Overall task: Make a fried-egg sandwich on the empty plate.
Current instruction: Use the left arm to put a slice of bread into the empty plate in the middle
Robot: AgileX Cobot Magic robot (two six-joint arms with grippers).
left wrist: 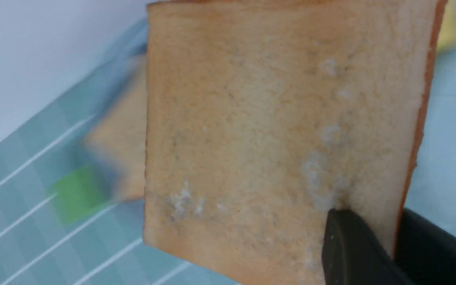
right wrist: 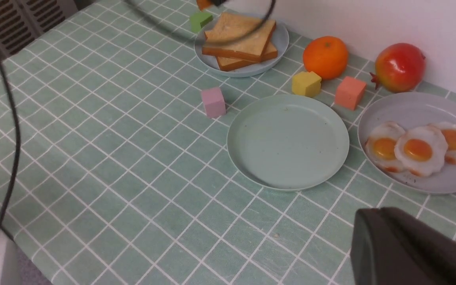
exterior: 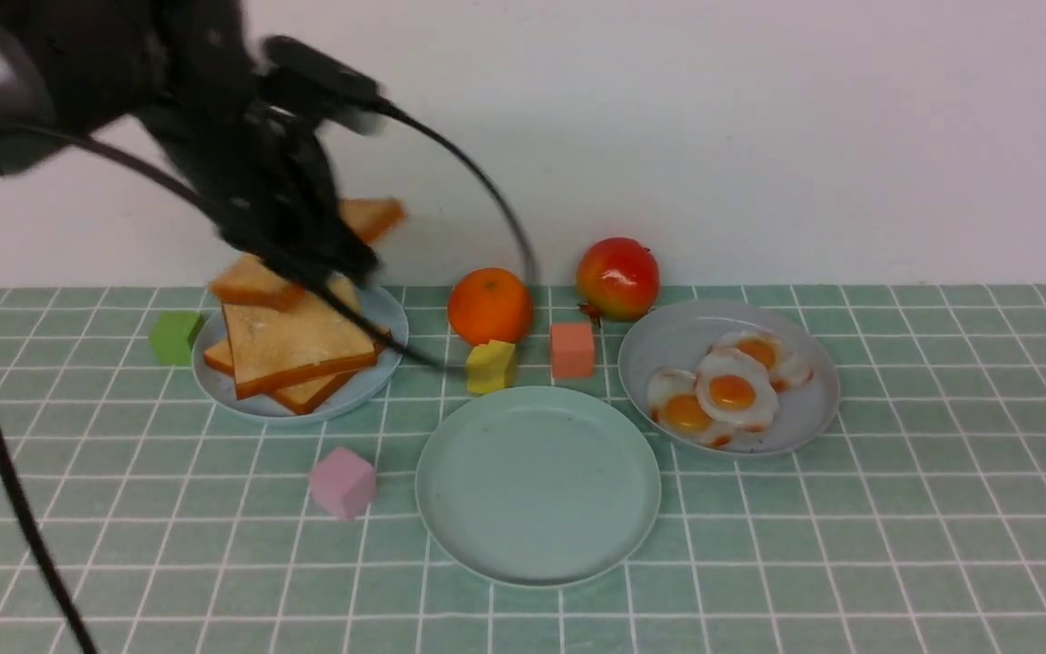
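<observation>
My left gripper is shut on a golden-brown toast slice, held tilted above the pale blue plate. In the left wrist view the slice fills the frame, its edge pinched between the fingers of that gripper. Two more toast slices lie stacked on the blue plate. The mint-green plate is empty at the front centre and also shows in the right wrist view. Three fried eggs lie on the grey plate. My right gripper is shut and empty, raised high and well away from the plates.
An orange and a pomegranate stand near the wall. A yellow block and a salmon block sit just behind the mint plate. There is a pink cube to its left and a green cube beside the blue plate. The left arm's cable hangs over the toast plate.
</observation>
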